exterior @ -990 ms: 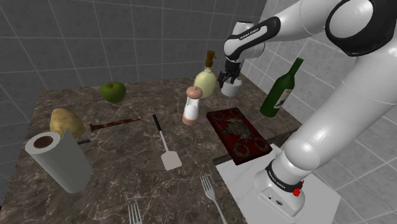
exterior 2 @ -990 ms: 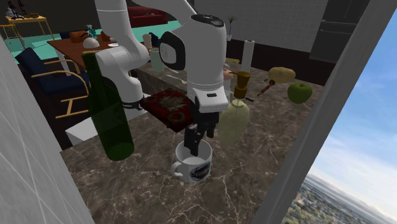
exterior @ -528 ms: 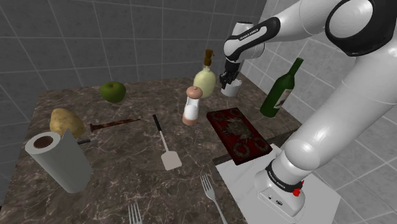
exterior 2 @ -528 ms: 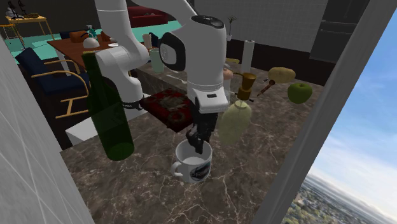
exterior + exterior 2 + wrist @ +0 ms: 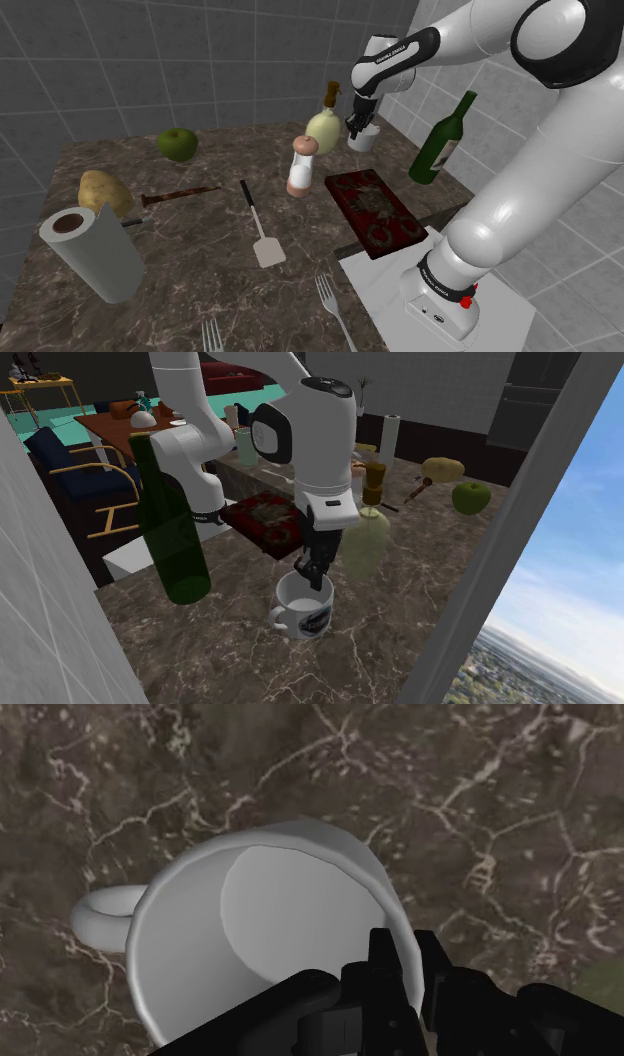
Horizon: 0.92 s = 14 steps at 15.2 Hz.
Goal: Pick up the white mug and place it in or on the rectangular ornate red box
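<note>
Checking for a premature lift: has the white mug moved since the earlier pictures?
No. The white mug stands on the same spot of the counter, just as near the green bottle.

The gripper [image 5: 314, 579] has dropped to the rim of the white mug [image 5: 304, 611] and pinched its wall.

The white arm [image 5: 540, 150] arches high and bends at the wrist so the hand points straight down. Its black gripper [image 5: 313, 574] has both fingers [image 5: 383, 959] drawn close, pinching the white mug [image 5: 250, 924] by its rim.
</note>
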Available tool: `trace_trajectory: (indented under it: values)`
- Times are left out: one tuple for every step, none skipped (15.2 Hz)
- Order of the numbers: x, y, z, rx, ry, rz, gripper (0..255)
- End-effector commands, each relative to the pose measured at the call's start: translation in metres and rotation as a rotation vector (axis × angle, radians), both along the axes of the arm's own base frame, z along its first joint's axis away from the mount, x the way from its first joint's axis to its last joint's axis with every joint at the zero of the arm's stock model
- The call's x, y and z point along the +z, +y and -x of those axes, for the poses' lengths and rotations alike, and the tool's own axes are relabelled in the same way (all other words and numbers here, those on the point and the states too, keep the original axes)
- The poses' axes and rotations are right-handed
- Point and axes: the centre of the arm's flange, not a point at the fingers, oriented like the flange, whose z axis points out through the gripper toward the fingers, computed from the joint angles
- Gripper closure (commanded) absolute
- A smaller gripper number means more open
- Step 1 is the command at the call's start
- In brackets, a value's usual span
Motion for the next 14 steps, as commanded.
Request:
trace_trajectory:
  values:
    - [0.005, 0.000, 0.000, 0.000, 0.001, 0.000, 255]
    - [0.010, 0.000, 0.000, 0.000, 0.001, 0.000, 255]
    - [0.016, 0.000, 0.000, 0.000, 0.001, 0.000, 255]
    - [0.021, 0.000, 0.000, 0.000, 0.001, 0.000, 255]
    - [0.026, 0.000, 0.000, 0.000, 0.001, 0.000, 255]
    - [0.032, 0.000, 0.000, 0.000, 0.001, 0.000, 255]
    - [0.037, 0.000, 0.000, 0.000, 0.001, 0.000, 255]
    - [0.042, 0.000, 0.000, 0.000, 0.001, 0.000, 255]
    - [0.047, 0.000, 0.000, 0.000, 0.001, 0.000, 255]
    - [0.053, 0.000, 0.000, 0.000, 0.001, 0.000, 255]
    - [0.058, 0.000, 0.000, 0.000, 0.001, 0.000, 255]
    - [0.063, 0.000, 0.000, 0.000, 0.001, 0.000, 255]
    - [0.069, 0.000, 0.000, 0.000, 0.001, 0.000, 255]
    - [0.074, 0.000, 0.000, 0.000, 0.001, 0.000, 255]
